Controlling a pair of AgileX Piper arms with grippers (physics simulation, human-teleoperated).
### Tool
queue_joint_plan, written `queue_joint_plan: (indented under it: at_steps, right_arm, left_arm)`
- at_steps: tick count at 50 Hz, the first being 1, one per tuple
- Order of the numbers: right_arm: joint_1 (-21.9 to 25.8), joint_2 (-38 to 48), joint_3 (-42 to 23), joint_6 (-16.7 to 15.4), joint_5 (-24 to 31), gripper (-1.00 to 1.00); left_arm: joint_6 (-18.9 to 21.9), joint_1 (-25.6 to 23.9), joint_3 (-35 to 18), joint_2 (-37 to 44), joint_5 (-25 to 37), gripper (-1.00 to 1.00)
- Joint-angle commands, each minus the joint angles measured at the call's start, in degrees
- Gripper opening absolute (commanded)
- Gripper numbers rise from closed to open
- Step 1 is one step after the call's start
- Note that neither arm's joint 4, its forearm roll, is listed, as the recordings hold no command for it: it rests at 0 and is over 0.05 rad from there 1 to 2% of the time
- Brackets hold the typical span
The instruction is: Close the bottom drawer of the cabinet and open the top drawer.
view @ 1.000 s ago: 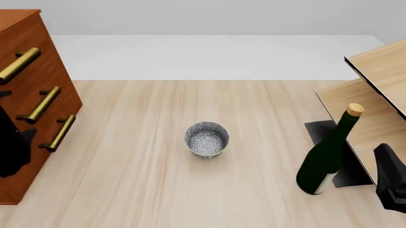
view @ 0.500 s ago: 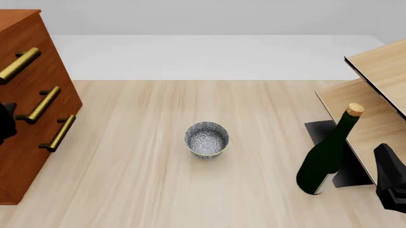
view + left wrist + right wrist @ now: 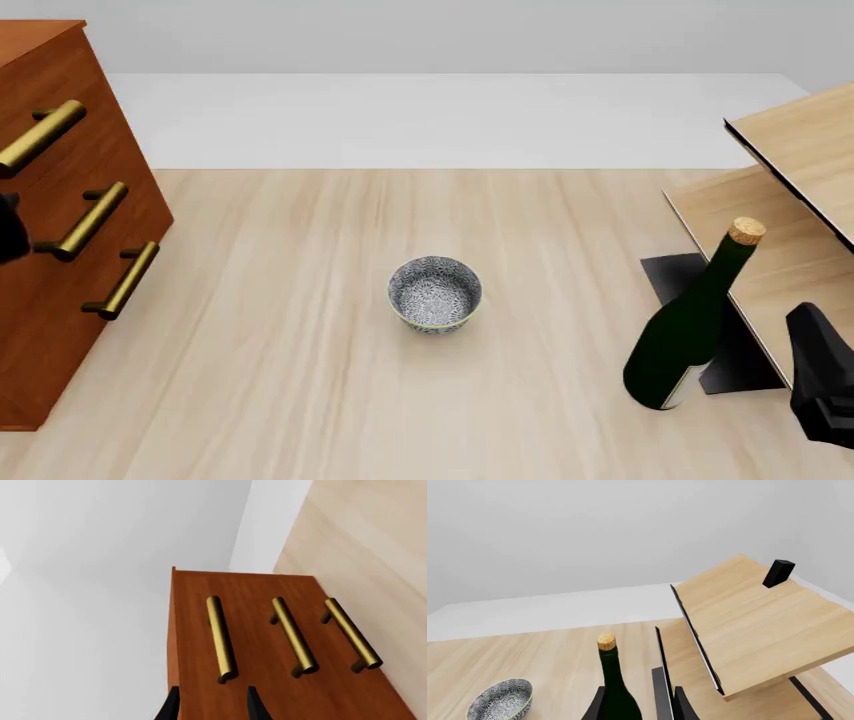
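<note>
The reddish-brown cabinet stands at the table's left edge, and its front fills the left wrist view. All three drawer fronts look flush. The top drawer's brass handle is uppermost, and the bottom drawer's handle is lowest. My left gripper is open and empty, just in front of the cabinet, in line with the top handle's end. Only a dark sliver of it shows in the front view. My right gripper is open and empty at the front right.
A patterned bowl sits mid-table. A dark green corked bottle stands just ahead of my right gripper. A pale wooden shelf unit lies tilted at the right edge.
My left gripper has risen along the cabinet front, from beside the bottom handle to level with the middle handle, mostly leaving the front view. The right arm has not moved.
</note>
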Motion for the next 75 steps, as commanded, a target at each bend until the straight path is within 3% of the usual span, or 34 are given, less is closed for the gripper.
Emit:
queue_joint_plan:
  at_steps: [1,16,36,52,75]
  right_arm:
    - [-0.08,0.17,0.12,0.02,-0.24,1.0]
    - [-0.31,0.95,0.17,0.01,-1.0,1.0]
    - [-0.44,3.03,-0.03,0.09,-2.89,1.0]
    - [-0.55,6.23,-0.39,0.23,-5.73,1.0]
    - [-0.94,0.32,0.12,0.73,-0.32,1.0]
  left_arm:
    - [0.26,0.97,-1.29,2.81,-1.75,1.0]
    - [0.57,1.56,-2.34,6.6,-4.0,1.0]
    - [5.04,2.75,-0.16,9.86,-11.25,1.0]
    - [6.31,2.77,0.53,11.48,-13.34,1.0]
    - [7.32,3.02,0.03,13.87,-15.28,1.0]
